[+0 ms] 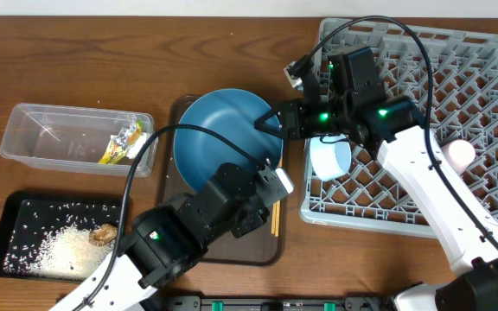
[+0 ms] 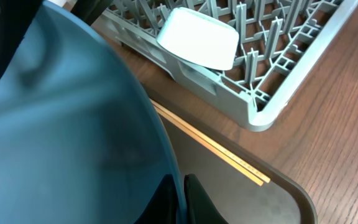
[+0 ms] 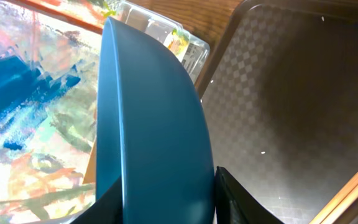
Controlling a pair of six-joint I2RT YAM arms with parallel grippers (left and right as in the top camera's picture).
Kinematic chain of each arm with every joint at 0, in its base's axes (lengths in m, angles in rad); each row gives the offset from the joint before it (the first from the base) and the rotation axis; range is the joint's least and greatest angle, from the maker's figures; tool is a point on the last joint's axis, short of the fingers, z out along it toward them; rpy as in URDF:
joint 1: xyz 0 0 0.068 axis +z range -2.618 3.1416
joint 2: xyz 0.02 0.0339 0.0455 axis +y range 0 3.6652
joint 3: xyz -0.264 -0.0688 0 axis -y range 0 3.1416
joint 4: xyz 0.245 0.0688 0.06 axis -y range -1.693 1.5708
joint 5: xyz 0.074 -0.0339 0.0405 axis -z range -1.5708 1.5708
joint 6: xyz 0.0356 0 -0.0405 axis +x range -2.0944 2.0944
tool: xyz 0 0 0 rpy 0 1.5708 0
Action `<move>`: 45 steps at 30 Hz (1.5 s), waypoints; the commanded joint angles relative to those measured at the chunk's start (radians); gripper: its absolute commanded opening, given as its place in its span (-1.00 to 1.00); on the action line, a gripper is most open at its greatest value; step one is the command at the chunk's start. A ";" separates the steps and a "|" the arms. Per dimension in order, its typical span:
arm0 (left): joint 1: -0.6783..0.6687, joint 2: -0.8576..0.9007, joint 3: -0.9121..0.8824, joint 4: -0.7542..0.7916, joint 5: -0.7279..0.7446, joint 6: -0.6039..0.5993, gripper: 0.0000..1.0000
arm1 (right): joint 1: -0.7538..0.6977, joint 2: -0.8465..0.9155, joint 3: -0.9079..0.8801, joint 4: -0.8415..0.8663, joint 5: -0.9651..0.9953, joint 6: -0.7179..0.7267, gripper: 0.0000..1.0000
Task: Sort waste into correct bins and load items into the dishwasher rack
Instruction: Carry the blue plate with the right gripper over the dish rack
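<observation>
The plate, large and blue, stands tilted on edge just beside the rack, above the tray. The left gripper is pinched tight on its lower rim. The right gripper, fingers narrowly parted, clasps the rim nearest the rack. This looks like a handover for loading: next, the left gripper probably must release so the right can slot the plate between the rack's pegs.

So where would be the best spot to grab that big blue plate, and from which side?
By its thin rim. The blue plate is tilted up off the brown tray, so its edge is free: come in edge-on from the dishwasher rack side, one finger on each face, as the right tool does. The left tool pinches the near rim likewise.
</observation>
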 commanded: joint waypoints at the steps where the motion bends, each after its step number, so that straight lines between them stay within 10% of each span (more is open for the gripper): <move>1: -0.002 -0.008 0.040 0.032 -0.031 0.020 -0.88 | 0.004 0.001 0.005 -0.002 -0.054 -0.004 -0.33; 3: -0.002 -0.008 0.040 0.043 -0.031 0.020 -0.88 | 0.004 0.001 0.005 -0.005 -0.054 -0.004 0.02; 10: -0.002 -0.007 0.040 0.094 -0.030 0.020 -0.88 | 0.005 0.001 0.005 -0.025 -0.055 -0.003 0.06; 15: -0.002 -0.007 0.040 0.101 -0.031 0.019 -0.88 | 0.005 0.001 0.005 -0.025 -0.058 -0.003 -0.48; 23: -0.002 -0.007 0.040 0.101 -0.031 0.019 -0.74 | -0.013 0.001 0.005 -0.025 -0.058 -0.008 -0.63; 45: -0.002 -0.038 0.042 0.106 -0.071 -0.049 0.74 | -0.078 -0.021 0.005 -0.058 0.126 -0.011 -0.95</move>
